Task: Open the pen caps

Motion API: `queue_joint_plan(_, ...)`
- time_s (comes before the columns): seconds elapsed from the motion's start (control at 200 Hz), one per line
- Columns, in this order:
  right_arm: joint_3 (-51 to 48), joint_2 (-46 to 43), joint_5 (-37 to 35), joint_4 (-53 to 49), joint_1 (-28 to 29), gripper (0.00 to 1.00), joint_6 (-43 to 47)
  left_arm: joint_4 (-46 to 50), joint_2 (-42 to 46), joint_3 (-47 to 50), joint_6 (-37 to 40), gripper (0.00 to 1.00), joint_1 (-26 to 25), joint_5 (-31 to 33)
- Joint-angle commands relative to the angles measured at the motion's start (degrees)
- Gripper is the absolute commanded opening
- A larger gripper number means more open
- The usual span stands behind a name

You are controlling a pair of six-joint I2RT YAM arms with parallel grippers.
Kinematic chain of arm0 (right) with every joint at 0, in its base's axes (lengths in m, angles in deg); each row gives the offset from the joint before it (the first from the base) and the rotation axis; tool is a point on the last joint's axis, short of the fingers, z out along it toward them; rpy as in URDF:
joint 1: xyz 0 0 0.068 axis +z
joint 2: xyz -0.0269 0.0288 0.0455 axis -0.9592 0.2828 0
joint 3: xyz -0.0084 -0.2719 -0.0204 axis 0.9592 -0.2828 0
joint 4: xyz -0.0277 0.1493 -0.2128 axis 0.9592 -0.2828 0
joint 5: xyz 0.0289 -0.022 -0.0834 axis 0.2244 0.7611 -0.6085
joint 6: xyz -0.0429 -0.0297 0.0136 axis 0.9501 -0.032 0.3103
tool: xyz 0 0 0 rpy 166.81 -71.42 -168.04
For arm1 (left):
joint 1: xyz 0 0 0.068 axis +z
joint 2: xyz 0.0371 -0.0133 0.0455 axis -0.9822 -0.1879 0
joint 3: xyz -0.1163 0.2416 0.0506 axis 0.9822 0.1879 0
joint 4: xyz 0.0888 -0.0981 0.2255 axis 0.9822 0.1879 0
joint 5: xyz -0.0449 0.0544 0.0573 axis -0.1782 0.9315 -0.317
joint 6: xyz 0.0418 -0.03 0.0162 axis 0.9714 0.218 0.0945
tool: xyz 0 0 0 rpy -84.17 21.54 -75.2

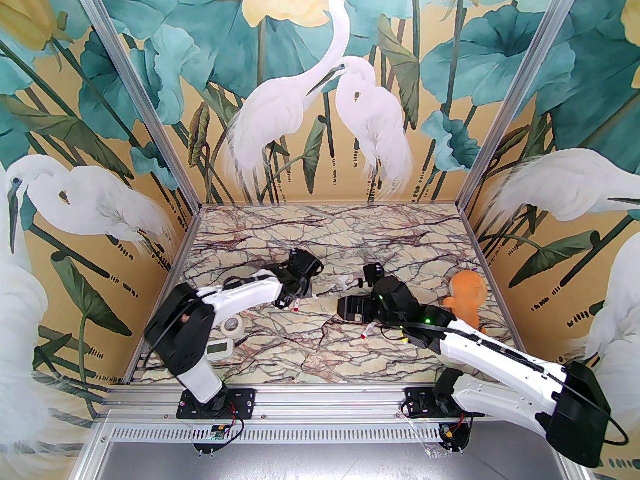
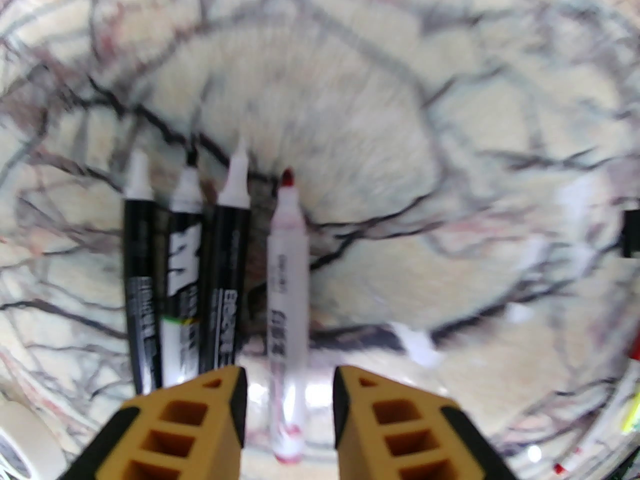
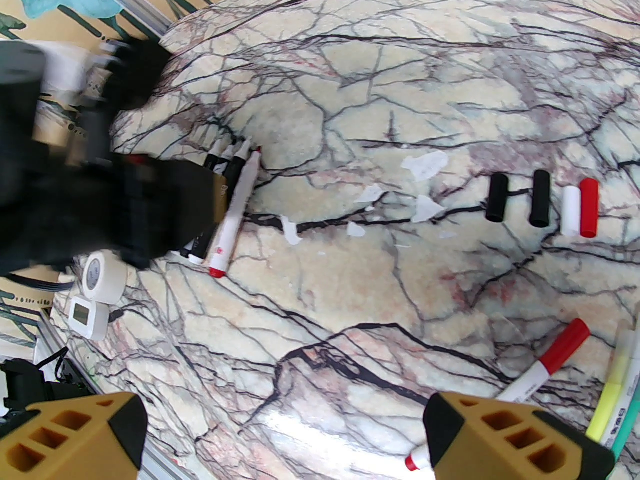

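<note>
The left gripper point(image 2: 290, 383) was held low over the surface point(image 2: 450, 193), its jaws parted a little, with a white-barrelled red marker point(image 2: 287, 268) lying between them. A gap was seen on either side of the barrel, so nothing was judged to be gripped. That marker was laid bare-tipped just beside three black-barrelled markers point(image 2: 185, 248), likewise uncapped, all four parallel with their tips one way. The row was judged to serve as a place for finished pens, kept apart from those not yet done.

The removed pen caps point(image 3: 540, 198) were found well apart from that row, lined up side by side on the surface: two black, one white cap point(image 3: 571, 210) and one red cap point(image 3: 589, 207), the last two touching. Such a line was judged to keep the loose caps from straying among the barrels.

The right gripper point(image 3: 285, 408) was held wide open and empty above the near part of the surface, close to a capped marker point(image 3: 530, 380) whose own red end cap point(image 3: 567, 345) was still on. A yellow highlighter point(image 3: 614, 388) and a green highlighter point(image 3: 624, 438) lay just beside it; whether their caps were on could not be told. The wide opening was judged to be readiness for taking up one of these.
</note>
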Motion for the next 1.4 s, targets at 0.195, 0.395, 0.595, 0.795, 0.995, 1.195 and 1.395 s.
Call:
queue_joint_plan(0.195, 1.10, -5.88, -8.59, -14.16, -0.39, 0.99, -3.79, -7.69, 8.94, 5.93, 2.13, 0.38, -5.16, -17.20)
queue_joint_plan(0.395, 0.40, -10.71, -10.98, -22.85, -2.54, 0.95, -7.05, -15.49, 10.16, 8.41, 1.45, 0.39, -7.99, -24.83)
queue_joint_plan(0.595, 1.30, -16.56, -10.54, -28.91, -5.59, 0.95, -8.10, -20.54, 3.35, 4.45, 3.99, 0.42, -11.64, -30.73)
queue_joint_plan(0.795, 5.33, -20.04, -8.40, -36.59, -6.00, 0.98, -7.59, -18.19, -7.57, -5.00, 8.99, 0.43, -13.99, -37.62)
queue_joint_plan(0.995, 8.18, -21.96, -5.04, -41.65, -5.94, 0.99, -6.56, -11.25, -17.22, -14.34, 12.87, 0.43, -15.23, -40.28)
queue_joint_plan(1.195, 8.60, -23.18, -3.95, -43.15, -6.00, 0.99, -5.89, -3.69, -22.97, -21.22, 15.40, 0.44, -16.33, -39.50)
queue_joint_plan(1.395, 7.98, -23.10, -3.38, -41.73, -6.01, 0.99, -5.80, 2.59, -26.72, -25.85, 16.14, 0.44, -16.81, -36.55)
